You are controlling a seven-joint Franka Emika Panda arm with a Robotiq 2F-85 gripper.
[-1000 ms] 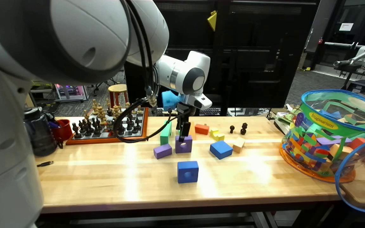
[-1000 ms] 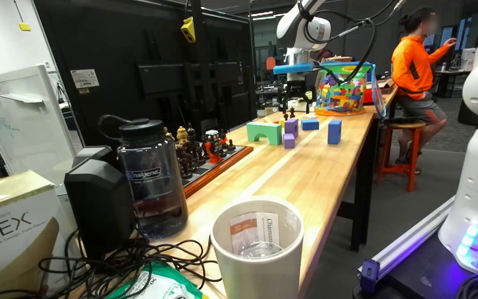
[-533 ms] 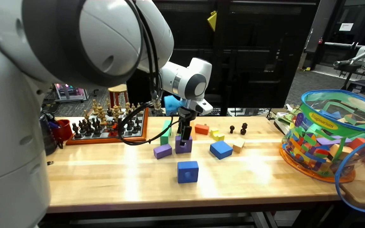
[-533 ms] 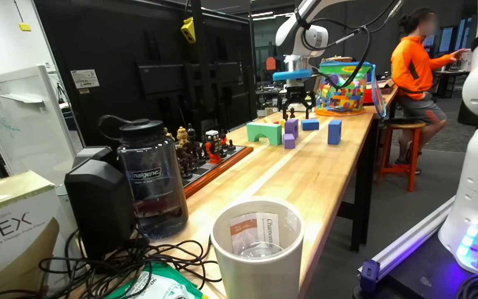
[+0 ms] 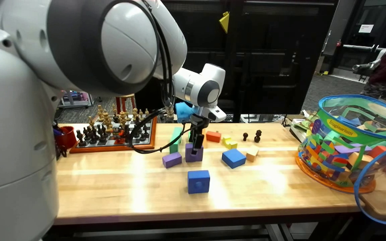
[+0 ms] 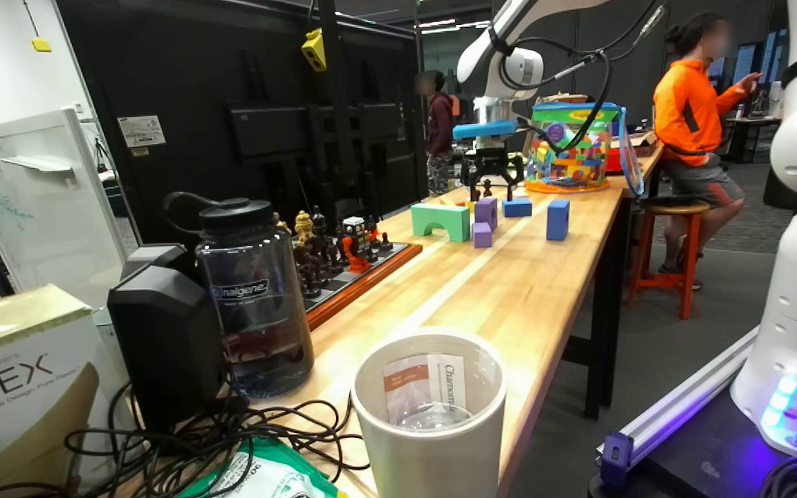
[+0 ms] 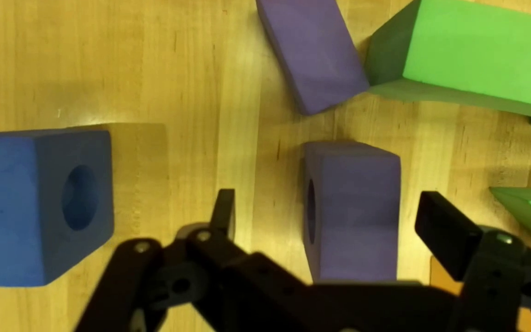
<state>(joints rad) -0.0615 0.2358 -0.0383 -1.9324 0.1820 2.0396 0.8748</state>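
Here hangs the gripper (image 7: 327, 212), pointing down at the tabletop (image 5: 112, 187), its fingers (image 7: 443, 230) spread wide and pinching nothing. Squarely in the wrist view's gap stands the purple block with the hole (image 7: 360, 216), bare wood showing on either side, so no contact to be seen! This looks like the lining-up step, astride the block and ahead of any squeeze.

Not dead centre, though: the purple appears nearer the finger by the orange piece (image 7: 443, 276), with the wider gap towards the blue block with the hole (image 7: 5, 212). How far down the fingertips reach is hard to judge; in an exterior view they look about level with the block's top.

So what does a grip call for from here? A small sideways shift to even the gaps, I'd say, a straight drop to flank the block, and only then the close. Mind the neighbours: the plain purple block (image 7: 318, 57) lies just beside one end, near the green arch block (image 7: 477, 60), and a pointed green piece (image 7: 521, 205) sits beyond the right-hand finger. A skewed descent could clip the top edge and topple it.
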